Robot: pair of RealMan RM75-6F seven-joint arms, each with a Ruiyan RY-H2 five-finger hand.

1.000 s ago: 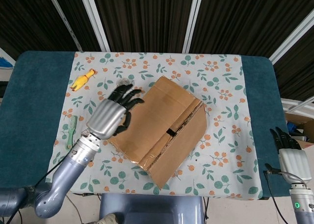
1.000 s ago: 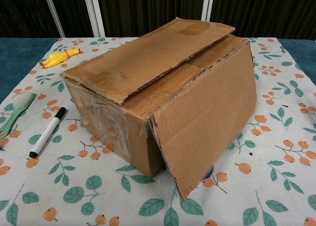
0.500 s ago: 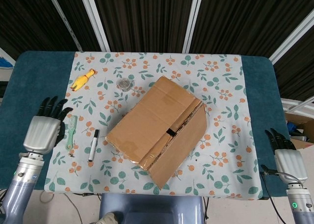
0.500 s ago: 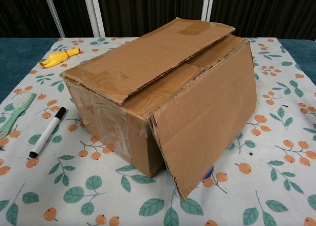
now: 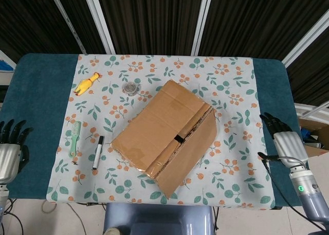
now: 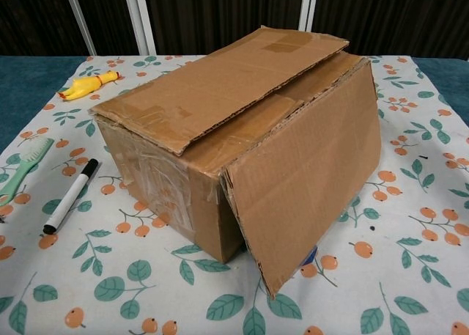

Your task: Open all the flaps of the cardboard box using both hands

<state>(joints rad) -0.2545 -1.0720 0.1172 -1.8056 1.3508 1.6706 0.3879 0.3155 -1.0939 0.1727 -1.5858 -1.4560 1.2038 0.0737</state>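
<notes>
Cardboard box (image 5: pixel 163 134) at mid-bench on floral cloth (image 5: pixel 236 91), set skewed; top flap (image 6: pixel 220 86) lying shut, front flap (image 6: pixel 308 181) hanging down the near side, so part opened. Left to right: left hand (image 5: pixel 9 152) at bench edge, fingers apart, empty; comb (image 5: pixel 75 137); marker (image 5: pixel 97 151); right hand (image 5: pixel 281 137), fingers apart, empty. No legible writing.

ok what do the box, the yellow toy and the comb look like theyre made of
The box looks like brown corrugated cardboard: the flap edges show fluting, and glossy clear tape covers its end. The yellow toy seems to be smooth rubber or soft plastic, shaped like a chicken, though that is a guess. The comb looks like moulded pale green plastic, with even teeth.
</notes>
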